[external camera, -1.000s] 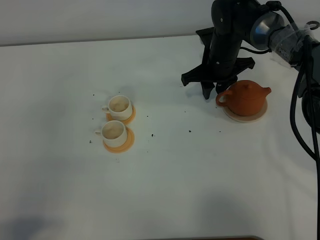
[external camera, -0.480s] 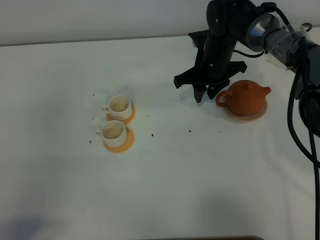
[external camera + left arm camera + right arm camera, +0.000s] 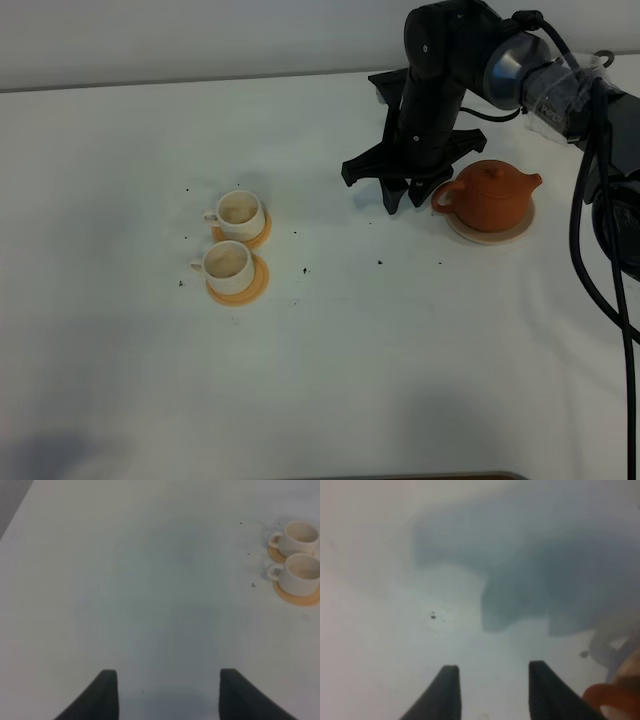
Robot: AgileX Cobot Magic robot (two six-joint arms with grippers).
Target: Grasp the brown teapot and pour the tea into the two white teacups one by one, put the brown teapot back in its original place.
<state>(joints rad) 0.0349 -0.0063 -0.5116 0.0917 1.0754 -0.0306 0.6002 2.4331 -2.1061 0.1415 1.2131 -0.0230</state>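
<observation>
Across the whole shot you've got a plain white tabletop [image 3: 120, 380], and the biggest thing over it is the black right arm reaching in from about 1 o'clock. Its right gripper [image 3: 403, 198] hangs with the jaws spread and nothing between them; the wrist cam shows only bare table in the gap. The left gripper [image 3: 167, 672] is also released and empty, parked over bare table well apart from everything.

Next down in size: the squat terracotta-brown clay teapot [image 3: 492, 195] sits at roughly 2 o'clock from table centre, upright with the lid on, on its flat pale beige round disc [image 3: 490, 238]. The right claw is just beside it at its 9 o'clock, on the loop-handle side, not touching as far as I can see.

Over at 9 o'clock are the two small white ceramic teacups [image 3: 239, 211] [image 3: 228, 261], each on a round orange coaster [image 3: 245, 293].

Progress-wise: I can't make out any dark tea in the cups, just creamy insides. So my read is that grasping, both pours and the return are all left.
</observation>
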